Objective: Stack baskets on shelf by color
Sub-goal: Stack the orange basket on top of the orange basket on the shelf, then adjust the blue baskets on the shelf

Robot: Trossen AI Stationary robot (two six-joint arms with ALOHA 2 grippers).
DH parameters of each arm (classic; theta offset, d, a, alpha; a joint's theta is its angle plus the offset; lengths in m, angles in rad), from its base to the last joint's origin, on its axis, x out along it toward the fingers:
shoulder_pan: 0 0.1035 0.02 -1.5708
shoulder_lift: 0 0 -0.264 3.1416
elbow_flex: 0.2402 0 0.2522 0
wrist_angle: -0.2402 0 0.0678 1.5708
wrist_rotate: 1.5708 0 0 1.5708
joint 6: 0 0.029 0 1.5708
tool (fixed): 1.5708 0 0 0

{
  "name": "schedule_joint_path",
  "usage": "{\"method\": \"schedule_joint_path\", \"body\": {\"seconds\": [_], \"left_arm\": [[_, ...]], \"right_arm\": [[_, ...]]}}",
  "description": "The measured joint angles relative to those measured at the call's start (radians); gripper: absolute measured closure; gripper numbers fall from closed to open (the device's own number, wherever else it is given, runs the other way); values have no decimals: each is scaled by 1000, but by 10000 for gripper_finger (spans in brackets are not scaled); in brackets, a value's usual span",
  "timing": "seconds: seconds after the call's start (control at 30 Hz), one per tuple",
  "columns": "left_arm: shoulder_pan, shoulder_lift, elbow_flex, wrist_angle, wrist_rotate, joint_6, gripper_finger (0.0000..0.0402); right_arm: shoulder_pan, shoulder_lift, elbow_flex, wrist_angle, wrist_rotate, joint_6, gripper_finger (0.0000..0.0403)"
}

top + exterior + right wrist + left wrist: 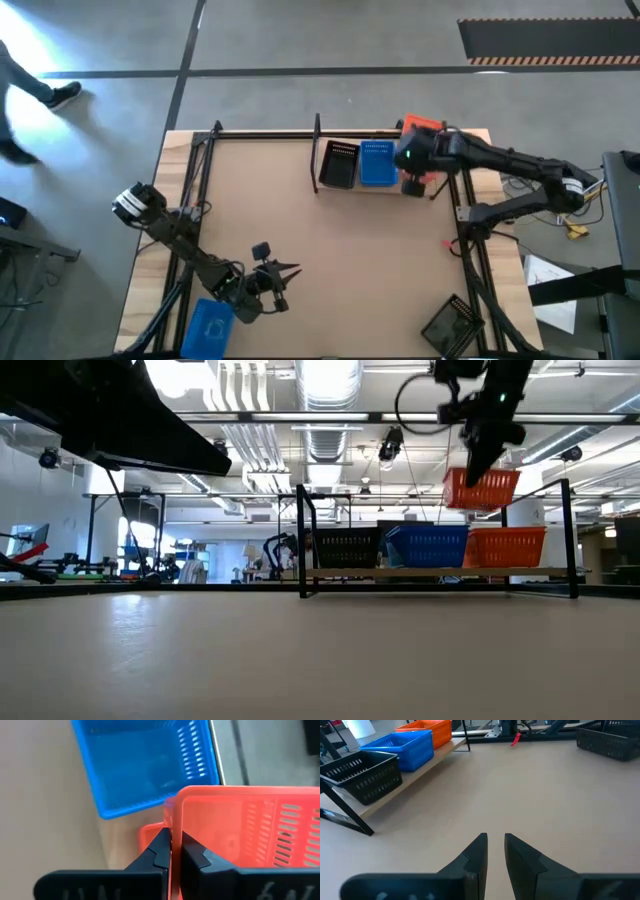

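A: What has the right gripper (171, 851) got?

B: Its jaws are clamped on the wall of an orange basket (481, 488), one finger inside the rim and one outside. The basket hangs tilted in the air from that grip.

A: And below the jaws?

B: Directly under them sits a second orange basket (505, 547) on the shelf (430, 572). The held one is clear of it, not touching. In the right wrist view a strip of that lower basket shows just beyond the fingertips.

A: What else is on the shelf?

B: A blue basket (427, 546) just beside the lower orange one, off to the side of the jaws, and a black basket (346, 548) past the blue one, farthest from the right gripper. All three stand upright in a row on the board.

A: The left gripper (495, 842)?

B: Low over the bare table (330, 260), well apart from the shelf. Its jaws stand a narrow gap apart with nothing between them. The shelf row lies ahead of them and off to one side.

A: Any baskets near it?

B: A blue one (208, 325) lies behind the jaws, by the table's near edge beside the left arm. Another black one (455, 325) sits at the near edge on the right arm's side, well away from both grippers.
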Motion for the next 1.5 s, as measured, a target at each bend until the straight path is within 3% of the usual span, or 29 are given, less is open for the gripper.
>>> {"method": "schedule_joint_path", "body": {"seconds": [0.2,0.43,0.8,1.23,1.5], "left_arm": [[7,-2,0,0,1,-1,353],[7,-3,0,0,4,-7,353],[7,-3,0,19,9,-8,353],[7,-3,0,19,10,-8,353],[19,-3,0,27,10,-8,353]], "right_arm": [[-132,37,-73,69,-63,-127,394],[-131,68,-90,-49,-87,-126,394],[-131,68,-91,-62,-128,-63,388],[-76,68,-90,-61,-139,6,238],[20,69,-88,184,-295,88,225]]}}
